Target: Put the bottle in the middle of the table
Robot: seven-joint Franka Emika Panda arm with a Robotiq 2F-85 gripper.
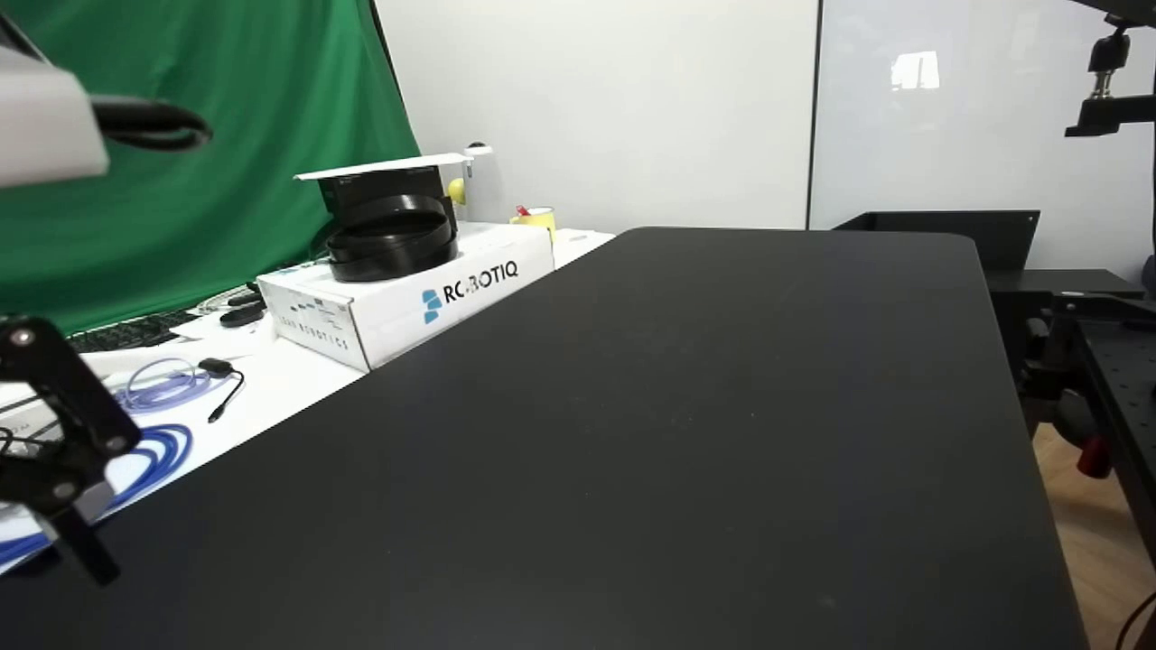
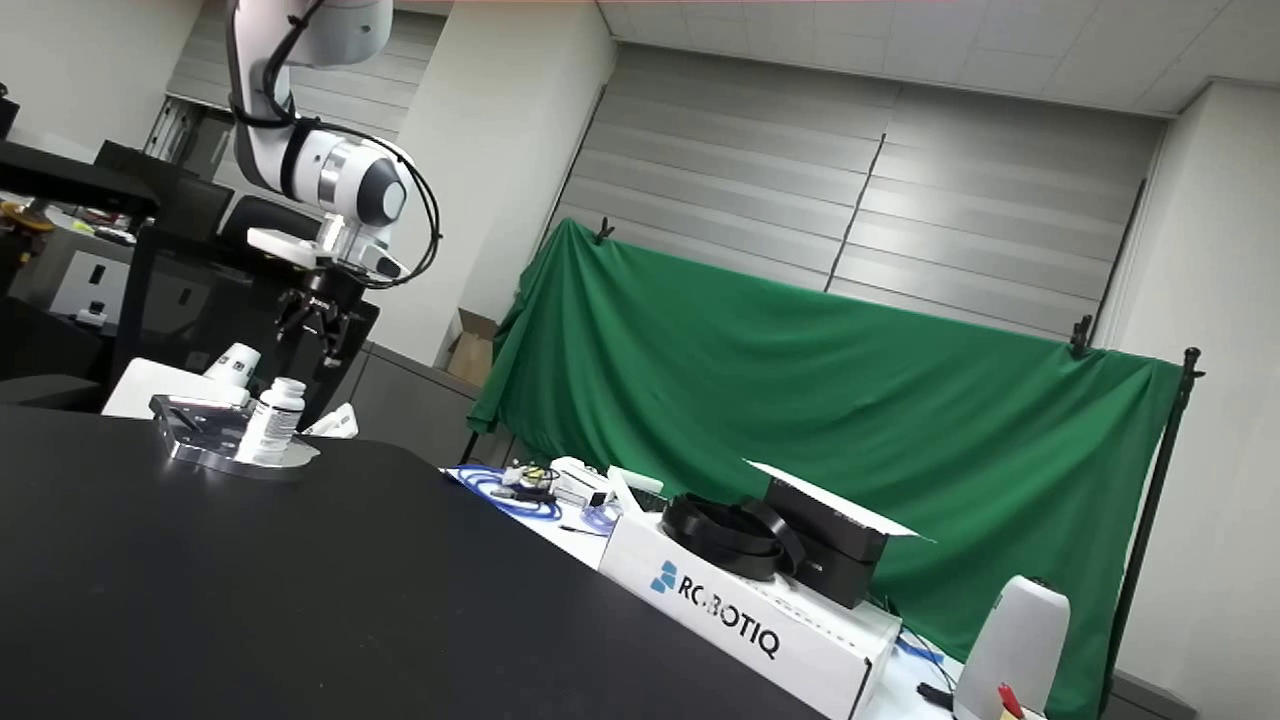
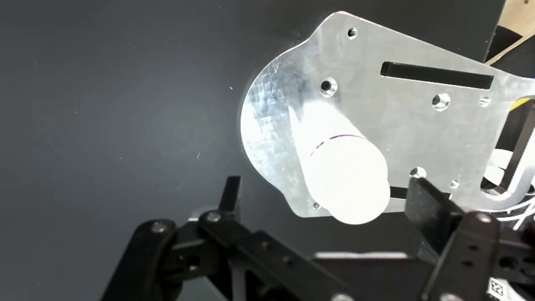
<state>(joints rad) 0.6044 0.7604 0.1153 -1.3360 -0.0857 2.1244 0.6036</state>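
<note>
white bottle [image 2: 268,428] stands cap [image 2: 288,387] up, its long axis vertical, pincer [image 3: 326,194] spread wide.

bottle [image 2: 270,428]: smooth plastic look
table [image 1: 677,424]: smooth, matt top
plate [image 3: 397,129]: glossy bare metal
curtain [image 2: 800,400]: draped cloth
box [image 1: 452,300]: printed cardboard
floor [image 1: 1075,515]: wood-look

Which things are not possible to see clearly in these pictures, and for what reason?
Bottle: print too small to read in an exterior view; surface washed out by glare in the wrist view.
Metal plate: one end cut off by the right edge in the wrist view.
Robot arm: upper part cut off by the top edge in an exterior view.
Table: near side cut off by the bottom edge in both exterior views.
</note>
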